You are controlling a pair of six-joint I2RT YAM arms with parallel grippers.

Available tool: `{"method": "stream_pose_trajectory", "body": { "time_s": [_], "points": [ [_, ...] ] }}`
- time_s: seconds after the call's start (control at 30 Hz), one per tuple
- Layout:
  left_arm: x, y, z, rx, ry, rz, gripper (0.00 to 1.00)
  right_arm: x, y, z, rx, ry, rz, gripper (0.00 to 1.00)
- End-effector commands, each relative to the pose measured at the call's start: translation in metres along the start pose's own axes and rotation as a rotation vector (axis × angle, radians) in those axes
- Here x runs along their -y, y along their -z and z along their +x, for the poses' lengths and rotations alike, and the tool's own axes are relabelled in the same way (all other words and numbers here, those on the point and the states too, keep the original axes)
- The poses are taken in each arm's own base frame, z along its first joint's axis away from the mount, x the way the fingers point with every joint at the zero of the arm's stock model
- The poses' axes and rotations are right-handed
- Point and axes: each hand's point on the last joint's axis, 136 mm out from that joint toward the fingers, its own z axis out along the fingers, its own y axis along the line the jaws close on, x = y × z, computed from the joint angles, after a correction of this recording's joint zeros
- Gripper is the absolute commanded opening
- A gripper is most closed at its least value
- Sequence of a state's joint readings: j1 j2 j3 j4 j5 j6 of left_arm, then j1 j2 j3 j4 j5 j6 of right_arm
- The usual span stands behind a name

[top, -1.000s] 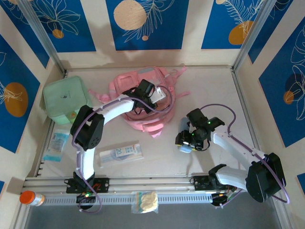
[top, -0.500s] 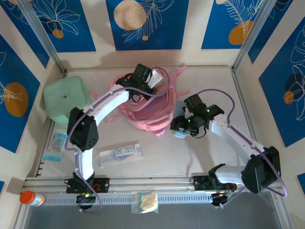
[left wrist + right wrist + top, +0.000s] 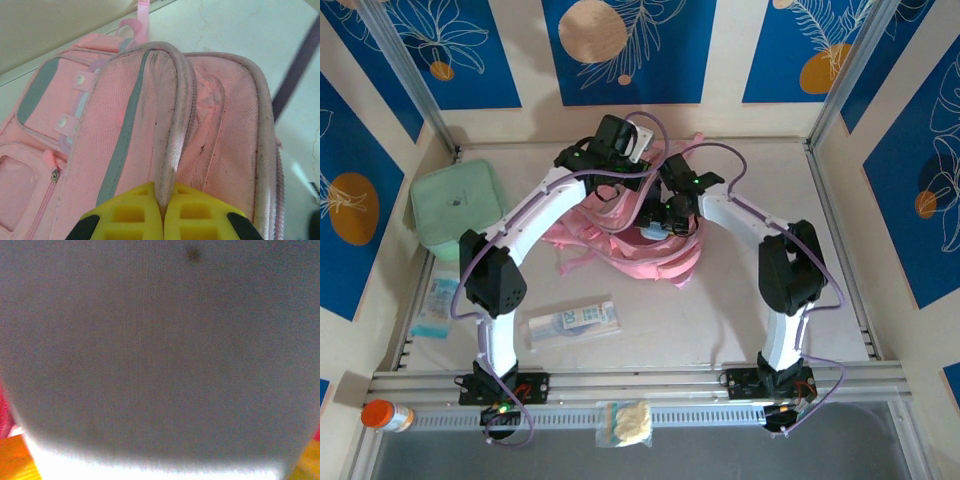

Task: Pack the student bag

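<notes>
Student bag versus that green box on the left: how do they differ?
The student bag is larger, pink, soft and crumpled; the green box is mint, square and flat-lidded. The left gripper pinches the bag's piped edge; the box sits untouched. Both rest on the table.

Top camera: fixed high above and behind the arm bases, looking steeply down; whole worktop in frame, bases at 6 o'clock. Left wrist camera: sits just behind the left tool, looks along its yellow fingers, very near the pink bag. Shared with top view: that bag, toward 12 o'clock. Right wrist camera: lens nearly against a blurred grey-white surface.
</notes>
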State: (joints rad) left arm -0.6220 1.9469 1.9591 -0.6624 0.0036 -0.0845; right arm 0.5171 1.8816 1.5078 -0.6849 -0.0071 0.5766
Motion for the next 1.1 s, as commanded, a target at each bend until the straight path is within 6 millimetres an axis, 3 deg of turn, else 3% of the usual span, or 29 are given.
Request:
{"method": "stream_pose_trajectory", "body": {
  "time_s": [0.0, 0.17, 0.27, 0.37, 0.47, 0.57, 0.73, 0.83, 0.97, 1.07],
  "points": [
    [0.005, 0.031, -0.045, 0.148, 0.031, 0.018, 0.00, -0.007, 0.012, -0.011, 0.024, 0.008, -0.056, 0.83],
    [0.010, 0.031, -0.044, 0.147, 0.038, 0.051, 0.00, -0.015, 0.029, 0.004, 0.012, -0.069, -0.228, 0.85],
    [0.012, 0.032, -0.045, 0.152, 0.045, 0.062, 0.00, -0.009, 0.031, 0.006, 0.008, -0.095, -0.242, 0.79],
    [0.016, 0.034, -0.045, 0.154, 0.053, 0.085, 0.00, -0.007, 0.025, 0.002, -0.020, -0.163, -0.299, 0.59],
    [0.017, 0.032, -0.045, 0.158, 0.066, 0.094, 0.00, -0.018, 0.019, -0.004, -0.019, -0.163, -0.338, 0.46],
    [0.016, 0.030, -0.044, 0.157, 0.087, 0.094, 0.00, -0.013, 0.003, -0.014, -0.023, -0.201, -0.304, 0.35],
    [0.018, 0.027, -0.044, 0.156, 0.128, 0.112, 0.00, -0.027, -0.012, -0.033, 0.019, -0.179, -0.371, 0.33],
    [0.017, 0.025, -0.042, 0.148, 0.140, 0.099, 0.00, -0.032, 0.003, -0.037, 0.036, -0.171, -0.389, 0.33],
    [0.012, 0.027, -0.038, 0.145, 0.147, 0.078, 0.00, 0.002, 0.018, -0.022, 0.086, -0.216, -0.243, 0.38],
    [0.014, 0.026, -0.037, 0.142, 0.171, 0.093, 0.00, 0.024, 0.000, -0.008, 0.039, -0.276, -0.194, 0.37]
  ]
}}
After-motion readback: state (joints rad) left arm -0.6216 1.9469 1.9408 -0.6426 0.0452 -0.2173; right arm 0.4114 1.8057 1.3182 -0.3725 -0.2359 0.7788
